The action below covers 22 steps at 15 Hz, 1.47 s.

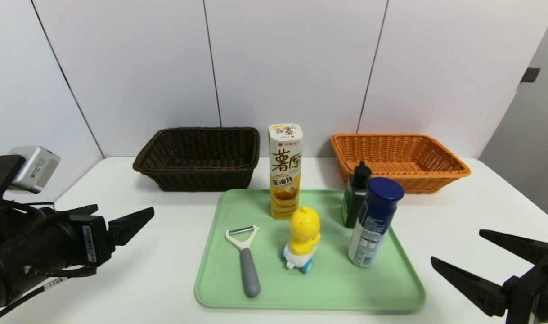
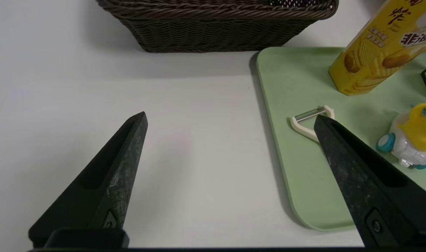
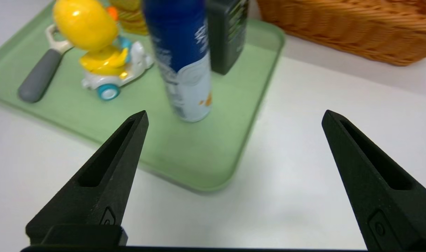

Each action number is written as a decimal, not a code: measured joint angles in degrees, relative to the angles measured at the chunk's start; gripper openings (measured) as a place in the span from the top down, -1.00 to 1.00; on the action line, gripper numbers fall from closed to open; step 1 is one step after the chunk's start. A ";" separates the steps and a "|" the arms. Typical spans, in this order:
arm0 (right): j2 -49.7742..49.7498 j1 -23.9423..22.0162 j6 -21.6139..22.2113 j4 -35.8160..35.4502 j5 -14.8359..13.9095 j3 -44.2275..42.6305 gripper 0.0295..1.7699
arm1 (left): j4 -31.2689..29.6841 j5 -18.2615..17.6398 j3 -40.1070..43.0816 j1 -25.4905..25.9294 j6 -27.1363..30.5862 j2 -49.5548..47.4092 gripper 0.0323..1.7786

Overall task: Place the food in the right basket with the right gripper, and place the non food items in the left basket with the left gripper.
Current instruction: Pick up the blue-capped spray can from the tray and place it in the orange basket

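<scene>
green tray (image 1: 391, 288) crowded with chip box (image 1: 285, 171), toy duck (image 1: 302, 238), both grippers' jaws spread, empty

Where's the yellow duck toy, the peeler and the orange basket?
Yellow duck toy (image 1: 304, 223): head view, on its round yellow head.
Peeler (image 1: 249, 272): head view, on its grey handle.
Orange basket (image 1: 454, 159): head view, on its right rim.

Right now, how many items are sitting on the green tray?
5, none seemingly hidden: yellow snack box upright at the back, peeler lying front left, duck toy in the middle, blue can at right, dark bottle just behind it.
</scene>
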 joint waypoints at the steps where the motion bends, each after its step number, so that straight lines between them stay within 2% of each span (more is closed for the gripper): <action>1: -0.11 1.13 0.99 -0.05 0.61 0.80 -0.93 | -2.72 0.83 0.78 -1.63 -0.06 1.33 -0.90; 4: 1.08 2.35 2.01 -2.60 2.18 1.63 -0.93 | -4.40 1.16 1.49 -4.16 -0.54 3.58 -0.90; 8: 6.81 3.78 5.38 -11.98 3.04 3.06 -0.93 | -4.57 1.16 1.49 -4.74 -0.59 5.13 -0.90; 10: 9.62 4.08 5.99 -14.73 2.12 3.54 -0.93 | -4.60 1.15 1.35 -4.77 -0.61 5.55 -0.90; 15: 17.04 4.30 8.24 -20.75 -2.84 3.89 -0.93 | -4.57 1.16 1.22 -4.80 -1.57 6.38 -0.90; 22: 22.97 6.21 8.37 -22.41 -5.16 2.40 -0.93 | -4.55 1.15 1.33 -4.85 -1.72 6.90 -0.90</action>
